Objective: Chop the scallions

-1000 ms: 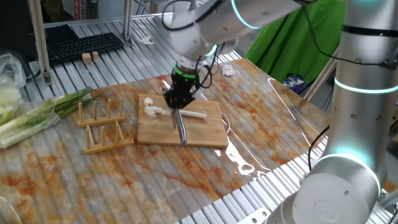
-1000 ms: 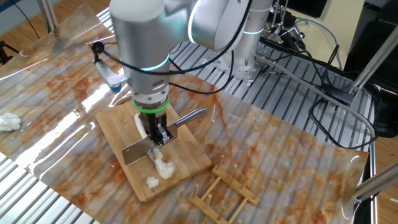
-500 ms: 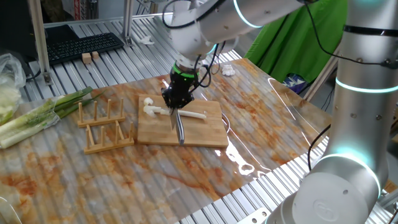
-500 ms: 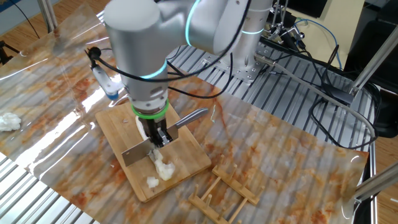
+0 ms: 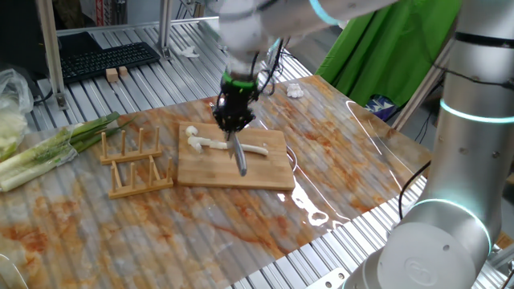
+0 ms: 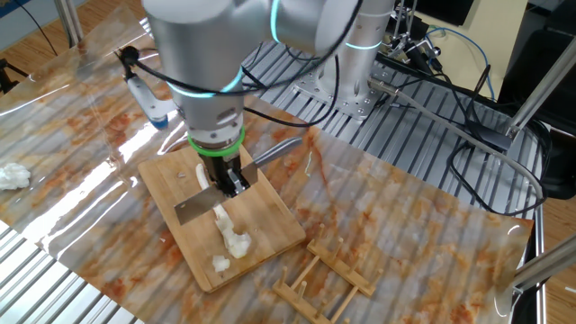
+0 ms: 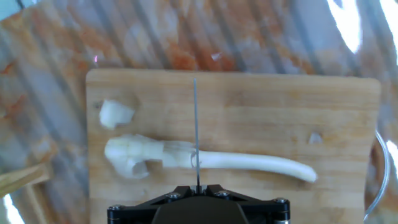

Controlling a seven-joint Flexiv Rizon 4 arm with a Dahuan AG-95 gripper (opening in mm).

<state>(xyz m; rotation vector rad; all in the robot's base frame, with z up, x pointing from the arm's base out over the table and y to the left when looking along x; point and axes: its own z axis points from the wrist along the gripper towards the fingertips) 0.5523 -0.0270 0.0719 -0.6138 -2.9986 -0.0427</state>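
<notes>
The scallions (image 7: pixel 242 160) lie as a pale cream stalk across the wooden board (image 7: pixel 298 106), with a cut lump (image 7: pixel 115 114) apart at the left end. They also show in one fixed view (image 5: pixel 229 146) and the other fixed view (image 6: pixel 229 236). My gripper (image 5: pixel 234 123) is shut on the knife (image 6: pixel 200 207) by its blade. The blade is held a little above the stalk and crosses it near its middle, seen edge-on in the hand view (image 7: pixel 196 130).
A wooden rack (image 5: pixel 132 160) stands left of the board. A bunch of thick green-and-white leafy stalks (image 5: pixel 56 144) lies at the far left. A white crumpled scrap (image 5: pixel 294 90) lies behind the board. A blue-ended part is fixed to my arm.
My gripper has risen with the knife, lifting the blade off the stalk, and shifted slightly along the board. The scallion pieces have not moved.
</notes>
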